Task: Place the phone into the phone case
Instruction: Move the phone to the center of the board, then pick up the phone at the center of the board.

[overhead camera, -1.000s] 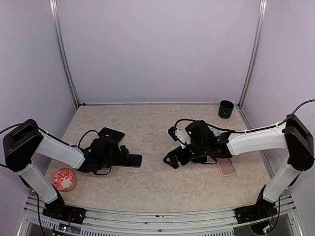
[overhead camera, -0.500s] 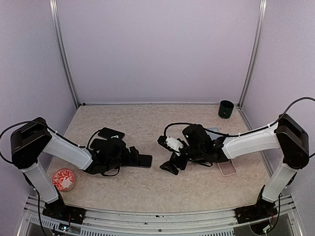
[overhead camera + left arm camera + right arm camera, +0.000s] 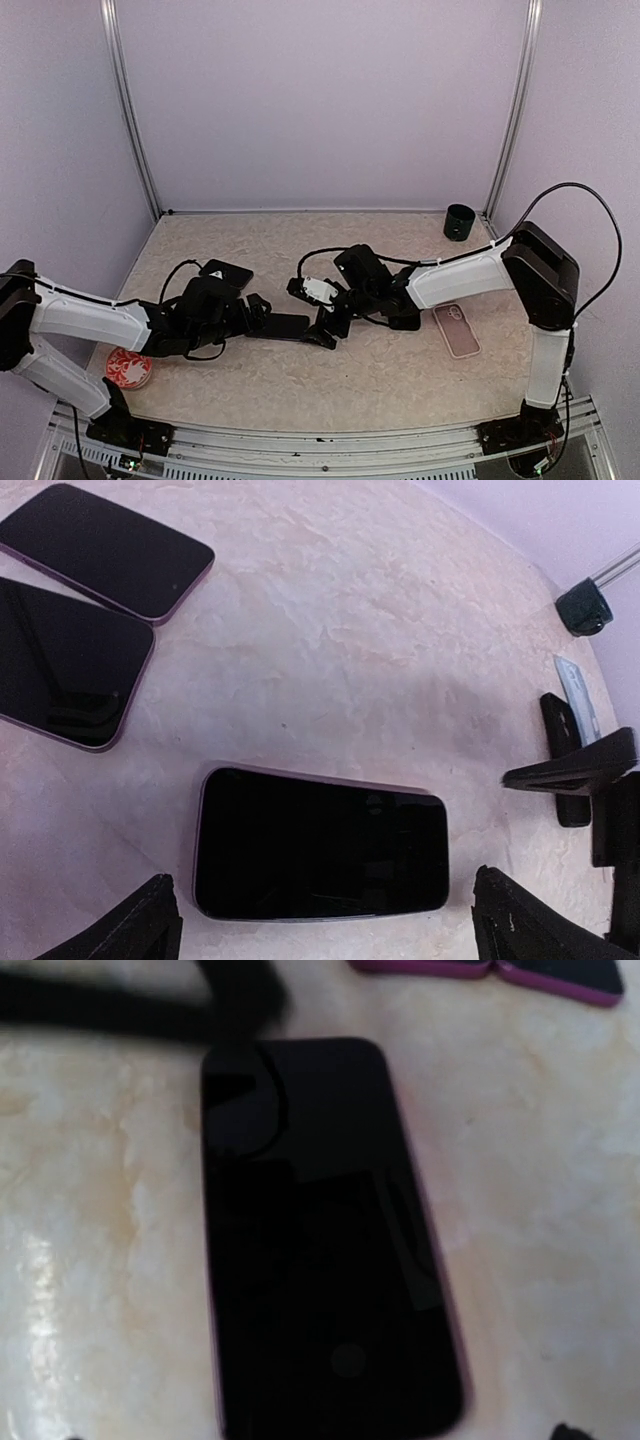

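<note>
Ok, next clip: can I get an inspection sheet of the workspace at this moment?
Surface: beige marbled table, no spills seen.
Job's things: phone lying flat mid-table; phone case flat to its right, apart from it, empty.
Clutter: two spare phones at left; red patterned dish near left; black cup back right.
End effectors: left end effector open, raised above the phone's left end; right end effector open, over the same phone.
Cables: black cable looping off the right arm.
Surroundings: plain lilac walls, metal posts; nothing else seen.
</note>
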Motion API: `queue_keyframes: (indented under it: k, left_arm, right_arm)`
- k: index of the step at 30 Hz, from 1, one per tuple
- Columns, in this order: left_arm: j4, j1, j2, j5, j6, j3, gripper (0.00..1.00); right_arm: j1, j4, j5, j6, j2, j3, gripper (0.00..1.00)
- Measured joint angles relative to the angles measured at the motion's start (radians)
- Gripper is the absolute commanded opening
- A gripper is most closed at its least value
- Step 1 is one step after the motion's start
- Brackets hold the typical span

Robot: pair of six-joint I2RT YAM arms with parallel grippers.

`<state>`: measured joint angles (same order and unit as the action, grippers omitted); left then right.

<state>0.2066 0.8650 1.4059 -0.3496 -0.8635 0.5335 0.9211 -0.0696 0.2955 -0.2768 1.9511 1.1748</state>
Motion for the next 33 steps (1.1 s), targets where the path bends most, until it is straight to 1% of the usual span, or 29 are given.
queue_keyframes:
  k: [7,12,17,24,27,33]
  left_arm:
    - [-0.109,0.054,-0.19,-0.069,-0.019,-0.018,0.99]
    - [-0.159,0.074,-0.307,-0.105,-0.038,-0.068,0.99]
    - [-0.195,0.084,-0.352,-0.11,-0.051,-0.088,0.99]
    - [-0.229,0.113,-0.364,-0.137,-0.054,-0.088,0.99]
    - [-0.248,0.119,-0.376,-0.156,-0.056,-0.088,0.99]
    - [-0.26,0.124,-0.437,-0.194,-0.056,-0.093,0.99]
  right_arm:
    - [0.0,0.046,0.031,-0.032,0.086,0.066,1.0]
    - [0.0,0.084,0.043,-0.057,0.134,0.13,1.0]
    - [0.0,0.103,0.046,-0.071,0.168,0.17,1.0]
    - [0.0,0.147,0.051,-0.078,0.213,0.215,0.99]
    - [0.0,0.153,0.053,-0.078,0.216,0.224,0.97]
    - [-0.002,0.161,0.07,-0.074,0.222,0.224,0.9]
